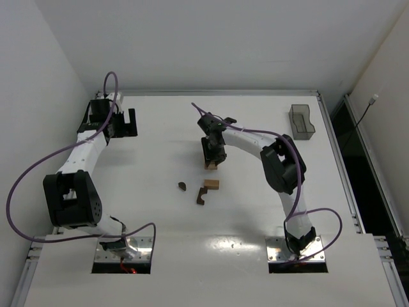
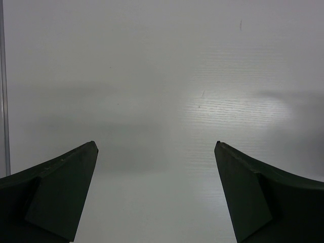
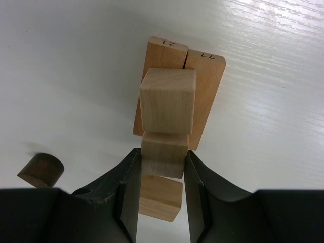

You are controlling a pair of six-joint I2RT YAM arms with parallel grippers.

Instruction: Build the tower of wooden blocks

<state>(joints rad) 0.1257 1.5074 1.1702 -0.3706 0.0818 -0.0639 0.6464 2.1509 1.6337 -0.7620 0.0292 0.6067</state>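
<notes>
Right wrist view: the right fingers [image 3: 129,187] pinch a light tan wooden cube [image 3: 162,154], in line with the tower [image 3: 167,101] on two flat tan planks [image 3: 202,81] mid-worktop [image 3: 263,126], squaring it up, I'd judge. The left fingers [image 2: 61,187] gape wide, parked clear.

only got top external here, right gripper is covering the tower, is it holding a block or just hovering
observer: right wrist view shows the right gripper touching both sides of a light tan wooden cube, so it looks shut on it
operator: anything else right by that cube
observer: a second light tan wooden cube just beyond it, over two flat tan wooden planks laid side by side
operator: left gripper carrying anything
observer: no, the left gripper is open with only bare white table between its fingers
</notes>
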